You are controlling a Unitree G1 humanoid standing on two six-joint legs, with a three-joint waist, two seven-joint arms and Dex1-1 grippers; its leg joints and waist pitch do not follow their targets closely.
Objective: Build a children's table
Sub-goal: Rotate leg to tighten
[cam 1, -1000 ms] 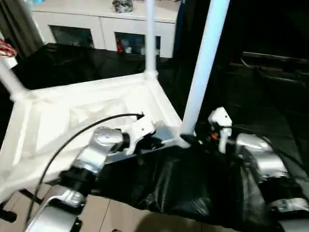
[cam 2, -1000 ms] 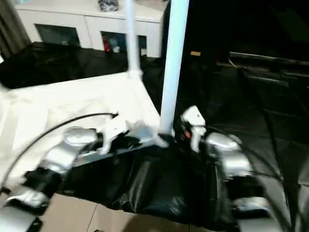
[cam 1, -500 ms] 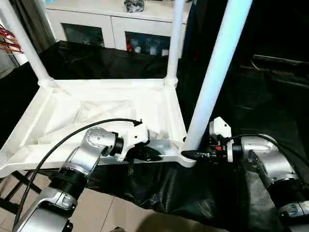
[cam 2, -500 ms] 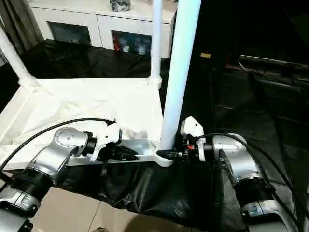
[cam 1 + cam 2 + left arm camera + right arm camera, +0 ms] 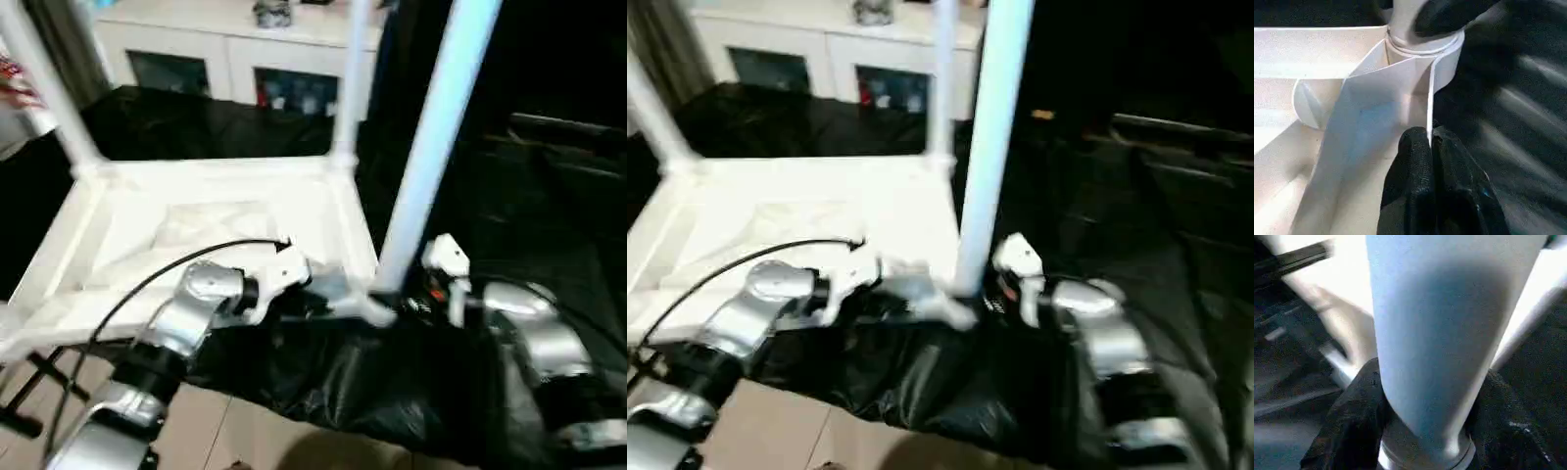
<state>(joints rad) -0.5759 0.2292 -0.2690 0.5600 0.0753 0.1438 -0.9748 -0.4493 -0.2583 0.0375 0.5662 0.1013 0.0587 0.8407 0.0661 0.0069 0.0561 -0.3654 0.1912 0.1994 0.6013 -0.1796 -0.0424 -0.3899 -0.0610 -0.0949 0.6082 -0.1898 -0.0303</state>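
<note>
Seating the near-corner leg (image 5: 431,147): the right claw (image 5: 1420,431) is clamped around its base, just above the socket, while the left claw (image 5: 1430,147) pinches the upturned tabletop (image 5: 225,211) rim beside it. Next probably comes pressing it home.

Three legs (image 5: 436,137) stand on tabletop (image 5: 216,225), open room betw. them; cabinet (image 5: 230,54) behind.
</note>
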